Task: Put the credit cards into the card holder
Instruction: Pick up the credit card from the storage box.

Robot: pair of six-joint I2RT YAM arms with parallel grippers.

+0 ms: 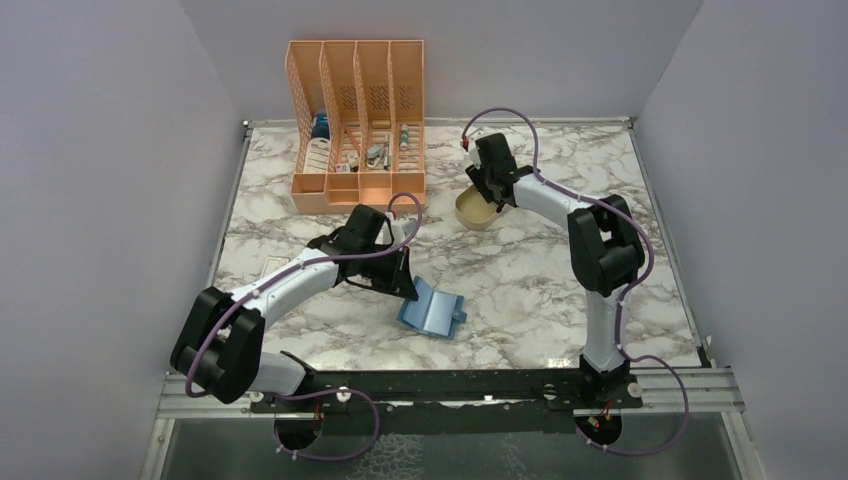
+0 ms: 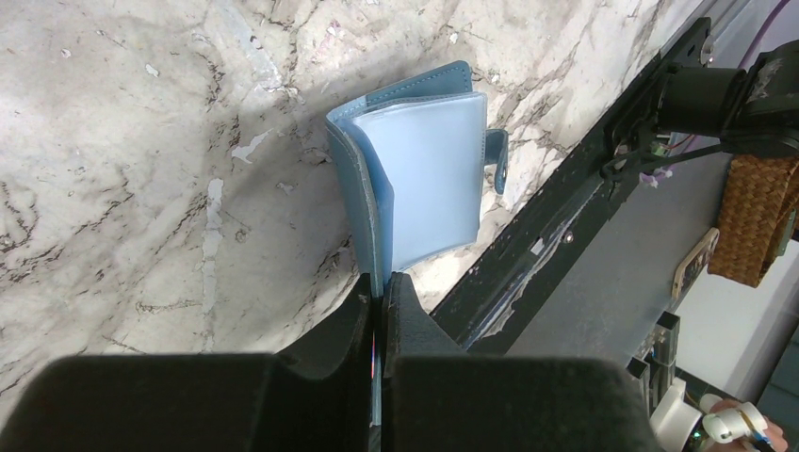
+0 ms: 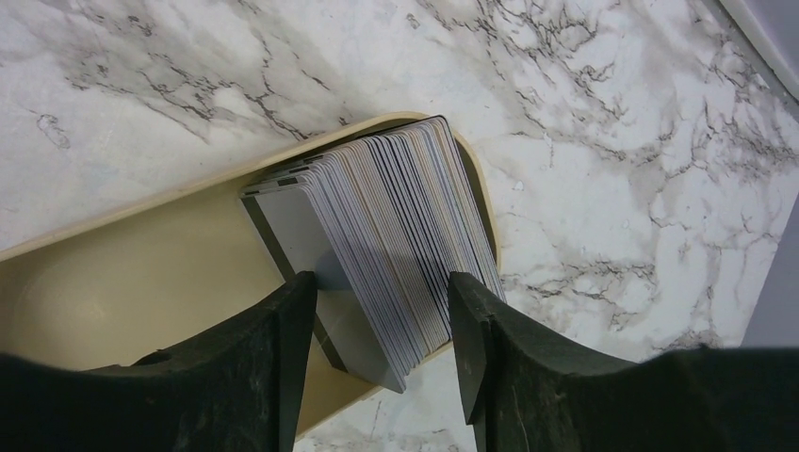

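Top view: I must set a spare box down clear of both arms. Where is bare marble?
Bare: far right corner, beyond the right arm; near middle, between card holder and that arm's base. Crowded: around file rack, tray, left arm.

Glossy marble-patterned table (image 1: 530, 280); stitched leathery card holder (image 2: 433, 179).

Rack: I see the file rack (image 1: 358, 130) at 11 o'clock, at the back of the bench (image 1: 560, 280).
Tray: the tray (image 1: 470, 212) sits at 1 o'clock, right of the rack.
Cards: the credit cards (image 3: 386, 226) stand in the tray, between my right claw's (image 3: 382, 280) fingers.
Holder: the card holder (image 1: 432, 312) lies at 6 o'clock, with my left claw (image 2: 380, 287) at its 10 o'clock edge.
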